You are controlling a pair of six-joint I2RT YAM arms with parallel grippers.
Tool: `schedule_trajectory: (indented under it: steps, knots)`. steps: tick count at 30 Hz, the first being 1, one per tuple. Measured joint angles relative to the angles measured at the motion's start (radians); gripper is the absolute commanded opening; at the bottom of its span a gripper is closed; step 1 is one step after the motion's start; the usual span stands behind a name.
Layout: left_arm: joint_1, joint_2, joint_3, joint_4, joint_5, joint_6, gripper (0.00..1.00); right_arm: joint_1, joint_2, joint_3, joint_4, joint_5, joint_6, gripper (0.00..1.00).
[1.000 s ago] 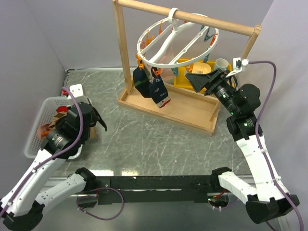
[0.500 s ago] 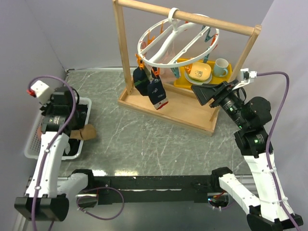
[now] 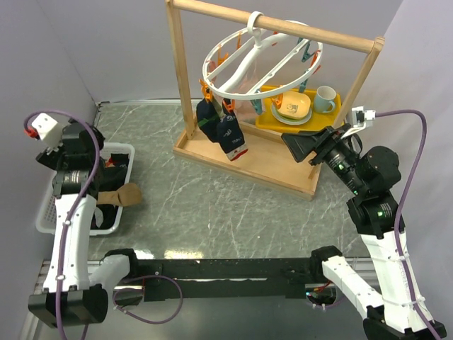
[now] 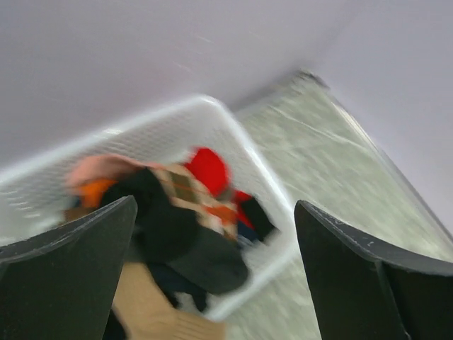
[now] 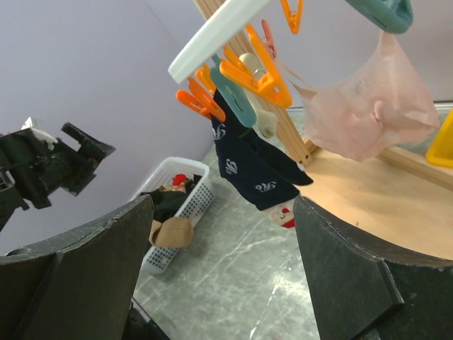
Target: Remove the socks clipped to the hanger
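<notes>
While holding left gripper (image 4: 214,205) spread above basket (image 3: 44,212) at left bench edge, points spread right gripper (image 5: 223,205) toward socks (image 5: 248,166) clipped to hanger (image 5: 216,32).

Soft, even light all round, faint shadows. Left wrist view smears: the basket (image 4: 199,103) beyond the left gripper (image 4: 216,205) is pure blur. Right wrist view crisp.

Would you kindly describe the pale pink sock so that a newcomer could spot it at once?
Find the wooden frame at the back of the table; the white ring hanger hangs from its rail. Under the ring, right of the dark socks, hangs the pale pink sock, the only light, see-through one.
</notes>
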Motion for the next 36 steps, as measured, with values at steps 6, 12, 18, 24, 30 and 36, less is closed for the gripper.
schedule_trajectory:
  steps: [6, 12, 18, 24, 30, 36]
  knots:
    - [0.001, -0.151, -0.188, 0.149, 0.481, -0.002, 0.99, 0.000, 0.009, 0.013, -0.069, 0.006, -0.038, 0.89]
    - [-0.056, -0.209, -0.330, 0.387, 0.939, -0.082, 0.99, 0.000, 0.006, 0.031, -0.109, 0.010, -0.063, 0.89]
    - [-0.383, -0.167, -0.325, 0.518, 0.987, -0.065, 0.89, 0.000, 0.005, 0.040, -0.150, 0.009, -0.066, 0.89]
    - [-0.562, -0.082, -0.290, 0.654, 0.982, -0.015, 0.92, 0.000, -0.005, 0.065, -0.174, 0.009, -0.070, 0.89]
    - [-0.620, 0.051, -0.212, 0.678, 0.976, 0.064, 0.96, 0.000, -0.039, 0.067, -0.217, 0.021, -0.085, 0.89]
    - [-0.628, 0.069, -0.191, 0.682, 0.979, 0.125, 0.99, 0.000, -0.088, 0.066, -0.251, 0.042, -0.108, 0.89]
